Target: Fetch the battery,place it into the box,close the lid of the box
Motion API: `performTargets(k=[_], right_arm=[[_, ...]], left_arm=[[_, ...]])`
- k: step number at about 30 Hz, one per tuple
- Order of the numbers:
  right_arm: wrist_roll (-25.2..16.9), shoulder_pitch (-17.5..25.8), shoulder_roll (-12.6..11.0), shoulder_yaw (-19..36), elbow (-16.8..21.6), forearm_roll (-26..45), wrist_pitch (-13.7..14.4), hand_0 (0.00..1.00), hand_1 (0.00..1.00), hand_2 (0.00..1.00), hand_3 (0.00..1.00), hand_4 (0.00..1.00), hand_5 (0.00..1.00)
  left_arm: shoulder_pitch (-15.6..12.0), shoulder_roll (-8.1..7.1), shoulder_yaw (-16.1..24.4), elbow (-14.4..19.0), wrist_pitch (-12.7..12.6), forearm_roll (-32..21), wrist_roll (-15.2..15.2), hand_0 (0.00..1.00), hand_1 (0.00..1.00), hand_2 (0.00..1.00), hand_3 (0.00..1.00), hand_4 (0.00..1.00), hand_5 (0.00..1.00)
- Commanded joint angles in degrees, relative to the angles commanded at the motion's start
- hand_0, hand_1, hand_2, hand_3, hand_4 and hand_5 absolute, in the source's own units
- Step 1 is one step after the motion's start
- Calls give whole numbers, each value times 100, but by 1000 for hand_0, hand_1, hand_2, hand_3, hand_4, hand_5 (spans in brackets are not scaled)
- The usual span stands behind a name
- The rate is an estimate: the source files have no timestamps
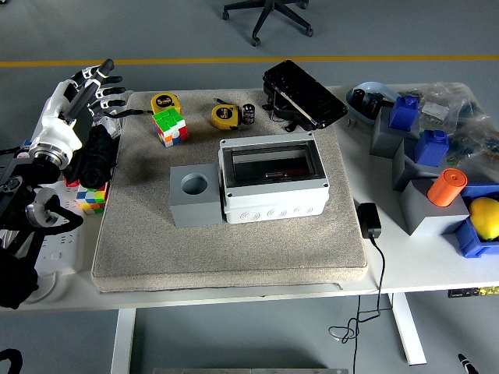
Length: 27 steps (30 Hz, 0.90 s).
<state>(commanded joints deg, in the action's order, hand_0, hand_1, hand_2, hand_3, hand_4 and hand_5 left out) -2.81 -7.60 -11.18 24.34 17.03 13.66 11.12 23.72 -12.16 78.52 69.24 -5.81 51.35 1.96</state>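
Worktop [405, 269], white, carries a beige mat [234, 241] with most of the items on it. At the mat's middle sits the grey box [273, 179], its clear lid [271, 165] lying flat over the opening, and touching its left side is a grey block [194, 195] with a round hole in the top. The battery [249, 114], a small dark cylinder, stands upright near the mat's far edge, just right of a yellow tape measure [224, 116] and just left of a black device [304, 95] that lies tilted across the far corner. A second yellow tape measure [165, 102] lies further left, and a colour cube [170, 126] sits just in front of it. The left robot hand [95, 92] hovers at the mat's far left corner, well apart from the battery, with its fingers spread and nothing in its grasp; a black bundle [97, 156] lies beside the arm and another colour cube [91, 199] rests off the mat's left edge. Off the mat to the right lie a black adapter [368, 220] with its cable, an orange cylinder [446, 187] standing in a grey holder, blue blocks [431, 146] and a yellow ball [485, 216].
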Motion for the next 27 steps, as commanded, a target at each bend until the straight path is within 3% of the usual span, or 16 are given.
performTargets(k=[27], right_arm=[[-10, 55, -13, 87, -8, -28, 14, 716, 652, 639, 580, 981, 599]], left_arm=[[-14, 25, -64, -23, 23, 8, 36, 400, 532, 555, 601, 996, 533]])
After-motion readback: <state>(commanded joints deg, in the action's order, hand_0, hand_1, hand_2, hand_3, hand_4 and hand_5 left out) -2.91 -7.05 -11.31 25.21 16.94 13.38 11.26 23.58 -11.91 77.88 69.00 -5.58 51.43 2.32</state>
